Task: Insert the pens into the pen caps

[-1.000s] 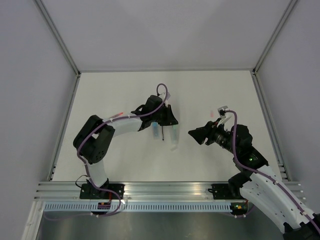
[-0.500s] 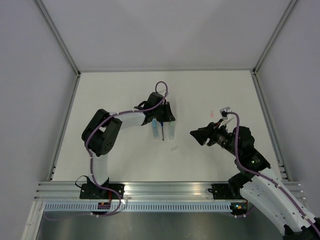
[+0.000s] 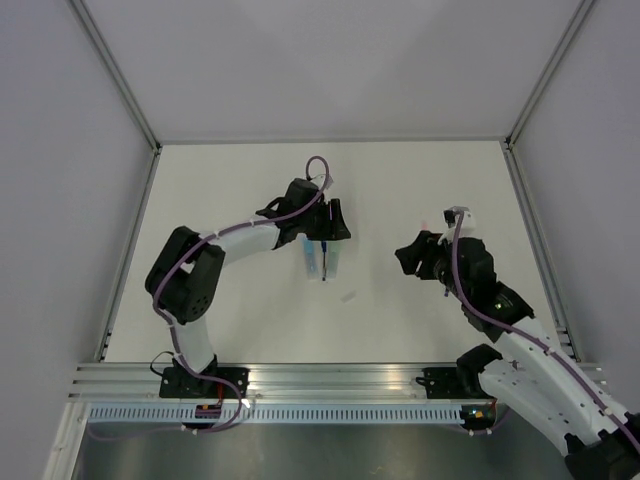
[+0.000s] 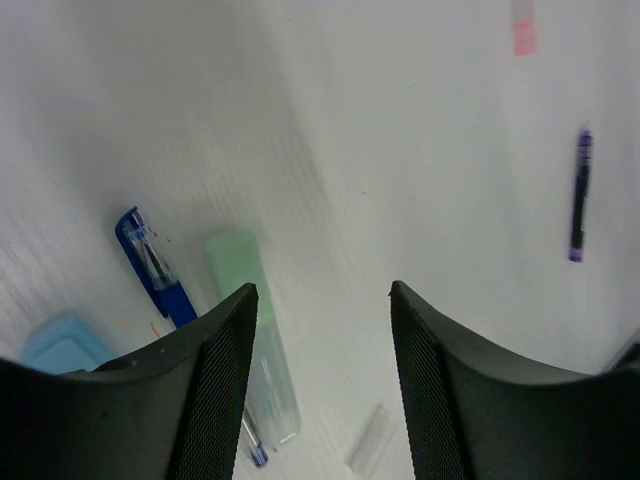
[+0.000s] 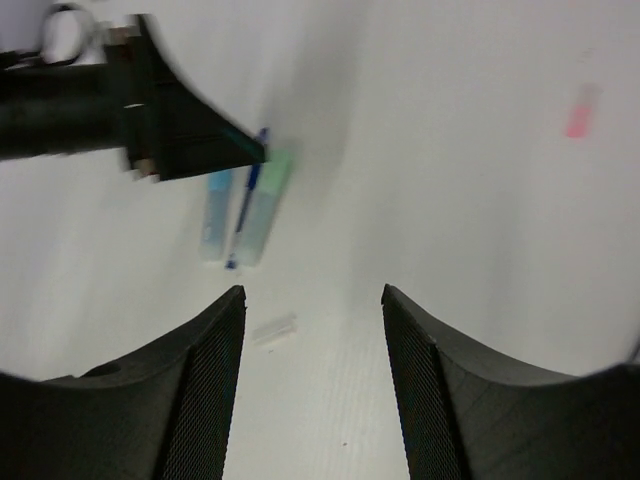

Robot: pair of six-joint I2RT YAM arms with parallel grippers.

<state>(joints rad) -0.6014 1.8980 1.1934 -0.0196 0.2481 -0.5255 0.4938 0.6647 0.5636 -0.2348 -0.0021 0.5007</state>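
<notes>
White table (image 3: 230,190). Left gripper (image 4: 322,290), jaws spread and empty, hangs just over the mint green cap (image 4: 250,330); right gripper (image 5: 312,292), also spread and empty, is well apart from that cap. Light blue cap (image 4: 65,345) lies near the mint one, blue pen (image 4: 155,265) between them against its side; purple pen (image 4: 579,195), clear stub (image 4: 368,440) and pink piece (image 4: 523,30) lie on its other side, the stub nearest.

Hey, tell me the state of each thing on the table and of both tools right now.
Left tool: open, empty.
Right tool: open, empty.
Blue pen: lying flat, uncapped.
Green cap: lying flat beside the blue pen.
Light blue cap: lying flat.
Purple pen: lying flat, uncapped, alone.
Pink cap: lying flat, alone.
</notes>
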